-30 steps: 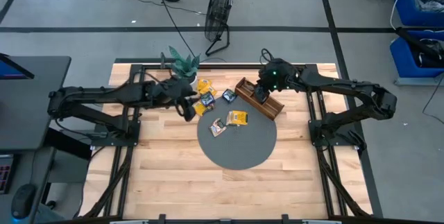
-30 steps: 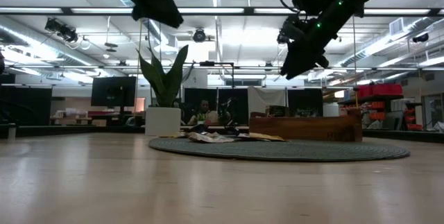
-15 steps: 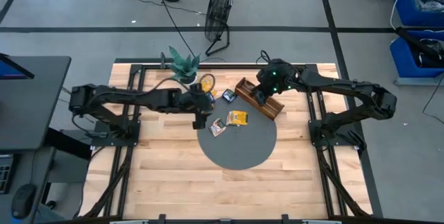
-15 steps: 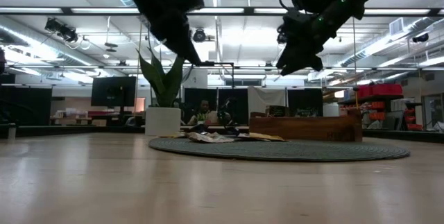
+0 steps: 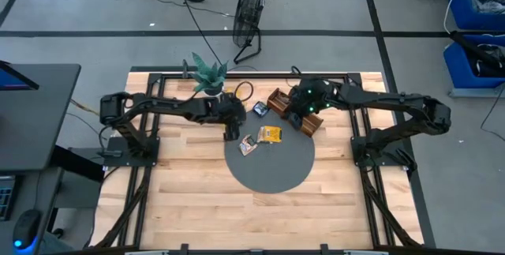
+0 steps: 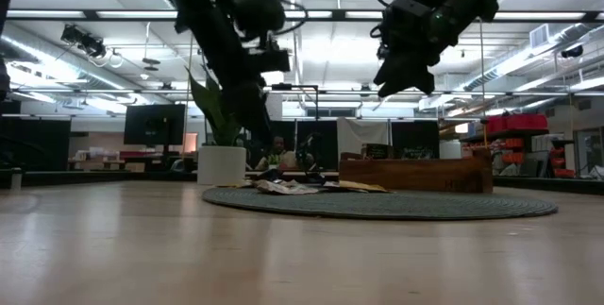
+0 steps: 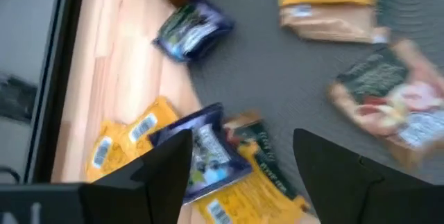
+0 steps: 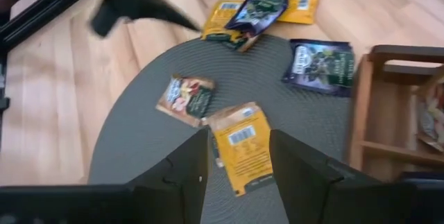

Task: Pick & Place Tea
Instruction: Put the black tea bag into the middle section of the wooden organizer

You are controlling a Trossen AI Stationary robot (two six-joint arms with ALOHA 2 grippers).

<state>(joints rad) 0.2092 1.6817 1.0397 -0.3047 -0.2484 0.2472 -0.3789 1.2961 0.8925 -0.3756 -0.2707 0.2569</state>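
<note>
I see the tea packets (image 5: 260, 125) scattered around the 11 o'clock rim of the round gray mat (image 5: 269, 172), some on it, some on the bare wood table (image 5: 189, 200) beside it. On the mat, a yellow packet (image 5: 271, 134) lies flat with its long axis running roughly from 9 to 3 in the high view, and a whitish packet (image 5: 248, 145) lies tilted just at its 8 o'clock. A dark blue packet (image 5: 259, 109) lies at the mat's 12 o'clock edge, near the end of the wooden tray (image 5: 278, 100).

In the left wrist view, a dark blue packet (image 7: 206, 156) lies on top of a yellow one (image 7: 244, 182), overlapping it at an angle, and another yellow packet (image 7: 128, 137) lies on the wood just beside them.

My left gripper (image 5: 230, 129) hangs low over that cluster at the mat's 10 o'clock edge, fingers (image 7: 163, 172) spread wide, holding nothing. My right gripper (image 5: 293, 118) hovers above the tray at the mat's 1 o'clock, fingers (image 8: 182, 170) also apart and empty.

The tray runs diagonally across the mat's 1 o'clock edge. A potted plant (image 5: 208, 75) stands at the table's far edge, and a floor fan (image 5: 250, 20) stands beyond it on the gray floor. The low view shows a ceiling with strip lights and, behind the mat, a person (image 6: 276, 154) far off.
</note>
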